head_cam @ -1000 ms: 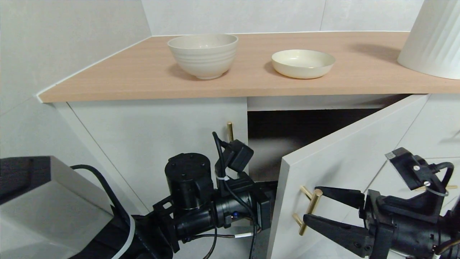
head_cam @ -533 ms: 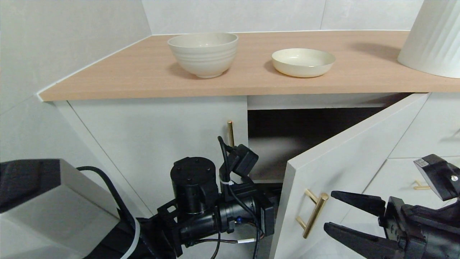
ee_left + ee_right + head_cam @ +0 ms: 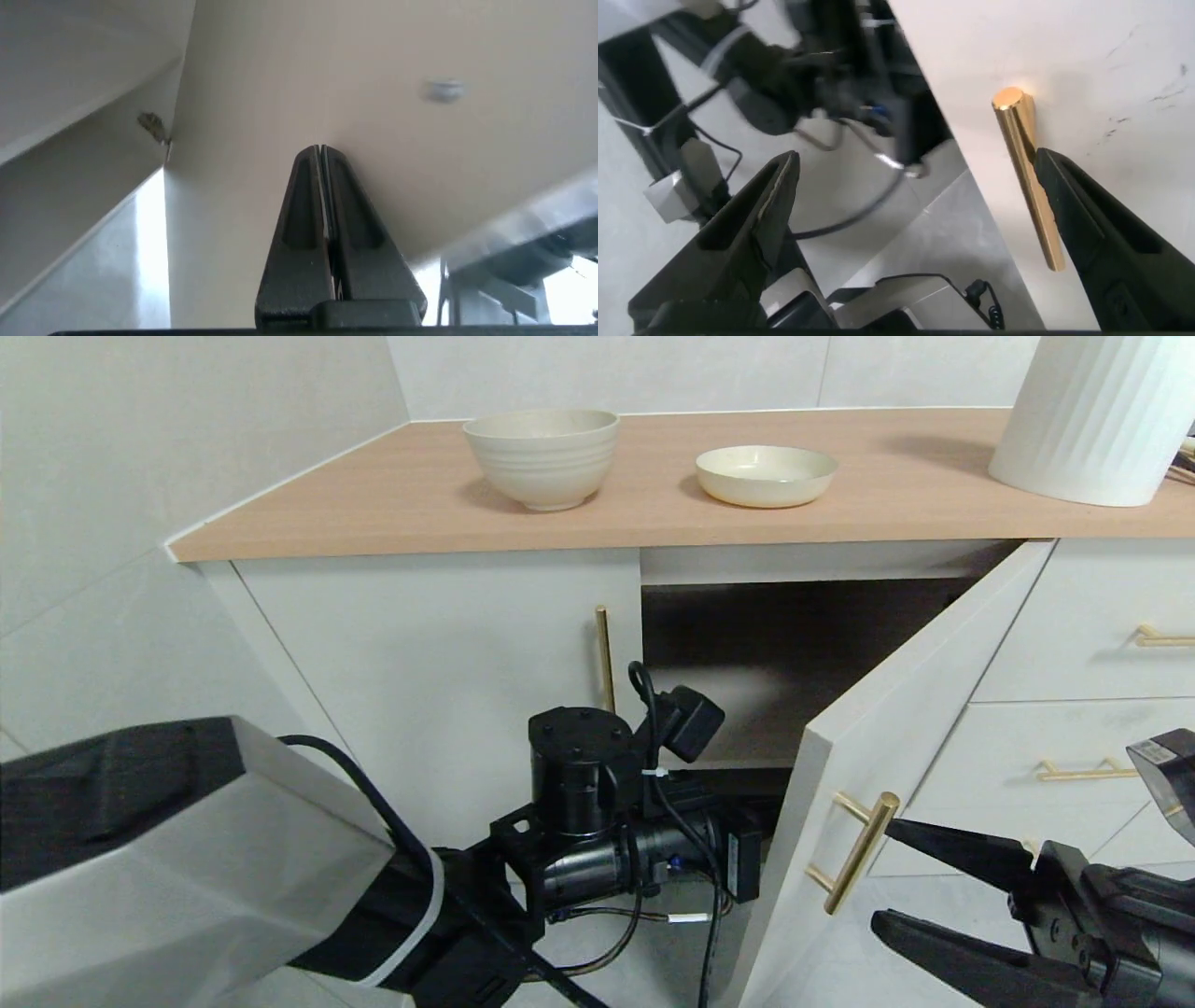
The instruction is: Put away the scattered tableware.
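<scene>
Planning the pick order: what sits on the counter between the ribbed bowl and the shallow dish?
Nothing; in the head view, bare wooden countertop separates the ribbed bowl and the shallow dish.

Wooden countertop [image 3: 373,509], apparently tiled pale walls [image 3: 140,476]

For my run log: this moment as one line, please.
cabinet door half open | right gripper open, by door handle | left gripper shut, behind door | bowl, dish on counter

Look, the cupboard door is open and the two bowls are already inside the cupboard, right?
Not quite. The cupboard door is open, but the two bowls are not inside. The deep bowl and the shallow bowl both stand on the wooden countertop above the cupboard. The head view shows this.
</scene>
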